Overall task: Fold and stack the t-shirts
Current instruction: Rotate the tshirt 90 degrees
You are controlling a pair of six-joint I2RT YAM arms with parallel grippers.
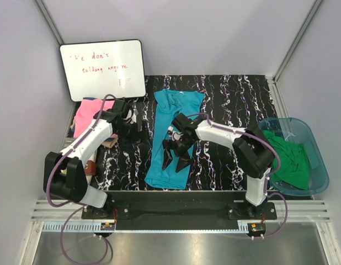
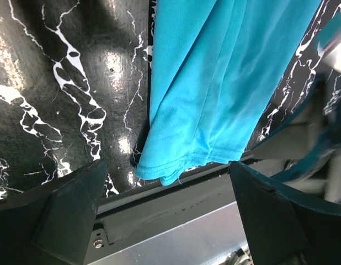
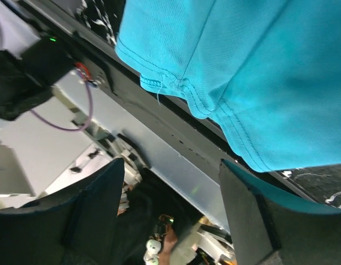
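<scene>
A teal-blue t-shirt (image 1: 173, 135) lies folded into a long strip down the middle of the black marbled table. Its hem shows in the left wrist view (image 2: 214, 110) and the right wrist view (image 3: 253, 72). My right gripper (image 1: 176, 161) hangs open and empty just above the shirt's near half; its jaws stand wide apart (image 3: 173, 221). My left gripper (image 1: 137, 131) is open and empty over bare table just left of the shirt (image 2: 168, 221). A pink t-shirt (image 1: 86, 115) lies at the far left, partly under the left arm. A green t-shirt lies in the tub.
A translucent blue tub (image 1: 320, 165) stands at the right edge. A whiteboard (image 1: 102, 69) leans at the back left. A bit of tan (image 1: 108, 142) shows beneath the left arm. The metal rail (image 1: 176, 207) runs along the near edge.
</scene>
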